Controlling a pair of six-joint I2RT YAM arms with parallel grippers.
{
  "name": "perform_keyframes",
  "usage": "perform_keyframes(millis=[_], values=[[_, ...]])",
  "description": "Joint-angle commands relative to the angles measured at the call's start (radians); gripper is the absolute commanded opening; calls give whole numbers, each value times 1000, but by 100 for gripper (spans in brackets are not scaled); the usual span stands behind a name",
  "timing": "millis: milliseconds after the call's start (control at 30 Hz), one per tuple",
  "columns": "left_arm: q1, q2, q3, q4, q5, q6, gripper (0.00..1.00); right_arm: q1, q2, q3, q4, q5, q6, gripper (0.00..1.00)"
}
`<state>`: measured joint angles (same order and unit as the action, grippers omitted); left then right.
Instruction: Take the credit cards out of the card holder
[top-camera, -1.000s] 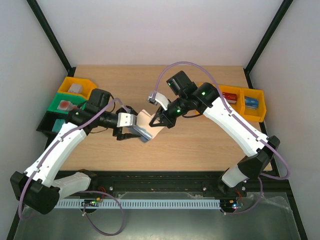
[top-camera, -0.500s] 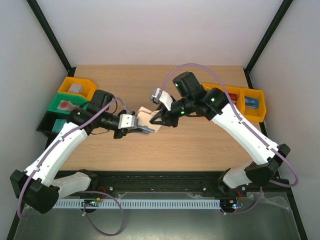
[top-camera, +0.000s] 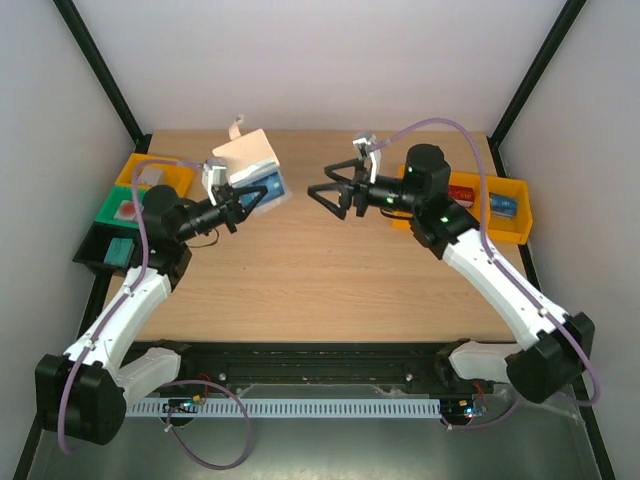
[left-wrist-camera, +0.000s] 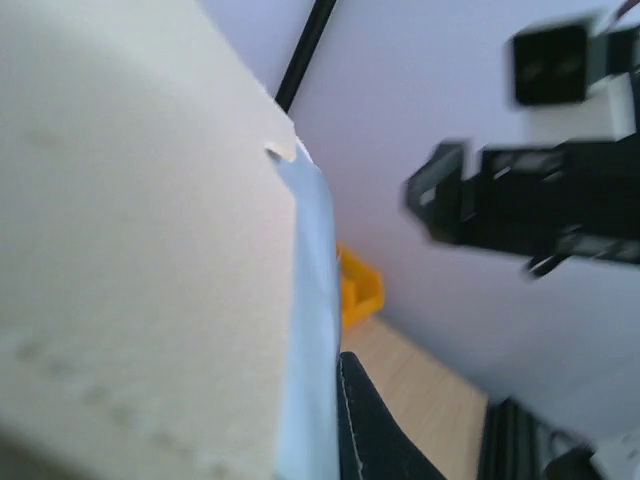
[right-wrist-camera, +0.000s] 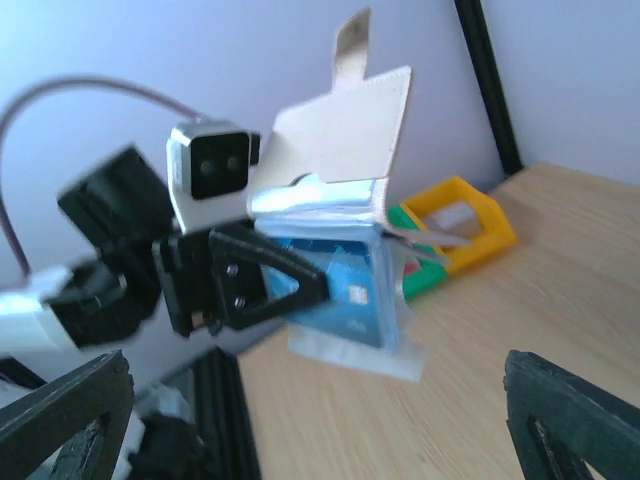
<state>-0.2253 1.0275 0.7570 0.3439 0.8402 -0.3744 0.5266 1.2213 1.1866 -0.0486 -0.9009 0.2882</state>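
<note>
The left gripper (top-camera: 243, 200) is pressed shut on the holder (top-camera: 248, 158) and holds it clear of the surface (top-camera: 330, 280) at the back left. The holder is spread like a book, beige flap raised, blue pocket side below and turned toward the right arm. The cards (right-wrist-camera: 345, 290) sit in that blue side. The right gripper (top-camera: 330, 192) is spread wide and empty. It is about level with the holder, well apart to its right, and looks free to reach a card edge.

White walls (top-camera: 330, 60) — pale wooden table (top-camera: 330, 280)
</note>
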Motion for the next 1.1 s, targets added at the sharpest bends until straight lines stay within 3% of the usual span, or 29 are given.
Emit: perform_keyframes(millis=[0, 333, 367, 433, 533, 700, 767, 800, 900, 1000, 1067], values=[[-14, -19, 3, 564, 46, -431, 2, 6, 94, 7, 454, -84, 359, 99], [-47, -15, 7, 583, 102, -393, 2, 122, 211, 115, 427, -191, 290, 100], [-46, -14, 7, 582, 105, -393, 2, 122, 213, 119, 432, -199, 293, 96], [-46, -13, 7, 581, 111, -391, 2, 122, 215, 127, 423, -204, 289, 86], [-49, -10, 7, 588, 125, -390, 2, 122, 222, 143, 384, -201, 280, 50], [-55, -7, 8, 581, 143, -376, 3, 122, 236, 173, 359, -212, 284, 6], [-55, -9, 7, 576, 143, -374, 2, 121, 242, 204, 286, -221, 246, 2], [-55, -11, 8, 570, 143, -370, 6, 121, 243, 222, 234, -225, 209, 2], [-48, -19, 8, 526, 144, -345, 56, 113, 239, 265, 60, -225, 84, 2], [-28, -30, 3, 473, 140, -318, 61, 96, 224, 262, -3, -255, 52, 2], [-9, -36, -1, 473, 132, -318, 61, 92, 207, 238, 48, -281, 97, 2]])
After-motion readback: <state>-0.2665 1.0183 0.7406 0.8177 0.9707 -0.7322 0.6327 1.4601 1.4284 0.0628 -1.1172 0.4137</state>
